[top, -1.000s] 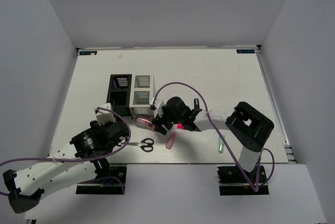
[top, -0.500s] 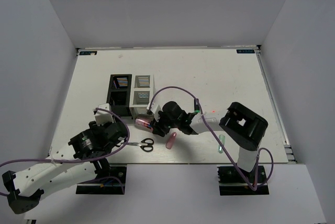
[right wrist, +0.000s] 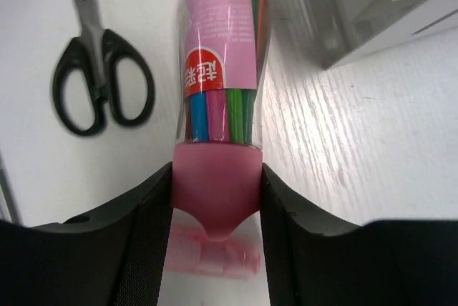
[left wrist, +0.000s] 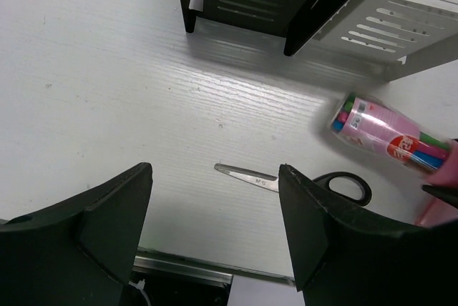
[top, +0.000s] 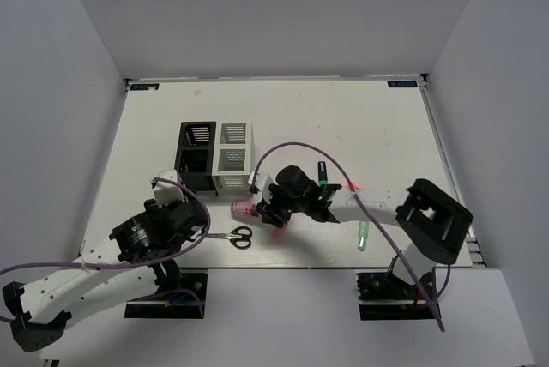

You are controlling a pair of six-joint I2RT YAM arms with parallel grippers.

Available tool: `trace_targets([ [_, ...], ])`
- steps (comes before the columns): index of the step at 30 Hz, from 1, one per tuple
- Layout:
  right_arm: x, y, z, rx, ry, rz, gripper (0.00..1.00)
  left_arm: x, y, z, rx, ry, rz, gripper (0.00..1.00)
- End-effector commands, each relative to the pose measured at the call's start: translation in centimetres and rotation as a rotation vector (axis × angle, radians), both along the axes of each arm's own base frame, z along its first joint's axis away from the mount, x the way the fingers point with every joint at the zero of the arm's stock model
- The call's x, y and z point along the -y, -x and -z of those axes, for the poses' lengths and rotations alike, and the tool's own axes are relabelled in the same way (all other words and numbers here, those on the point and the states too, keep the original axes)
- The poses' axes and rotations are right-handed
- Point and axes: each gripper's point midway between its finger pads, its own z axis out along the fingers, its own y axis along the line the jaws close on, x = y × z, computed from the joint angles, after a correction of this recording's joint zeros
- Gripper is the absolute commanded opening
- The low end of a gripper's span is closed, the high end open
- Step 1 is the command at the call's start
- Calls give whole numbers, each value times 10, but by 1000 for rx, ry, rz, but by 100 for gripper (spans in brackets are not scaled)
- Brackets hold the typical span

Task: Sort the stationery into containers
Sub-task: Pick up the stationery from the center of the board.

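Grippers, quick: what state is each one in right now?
Left gripper: open, holding nothing.
Right gripper: closed on the pink pen pack, at its cap end.

Bright, even light, soft shadows on the white table (top: 343, 127), upper-right blur in the right wrist view

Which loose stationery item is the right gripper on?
The pink-capped clear pen tube: the right gripper pinches it at the capped end. The scissors, pale pink stick and mint stick lie ungripped.
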Motion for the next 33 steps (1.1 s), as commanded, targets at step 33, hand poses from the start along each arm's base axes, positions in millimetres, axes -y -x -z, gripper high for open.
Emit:
trace_targets([
  [33, -1, -45, -260, 431, -109, -59, 0, 4, -3, -30, 67, 82, 11, 82],
])
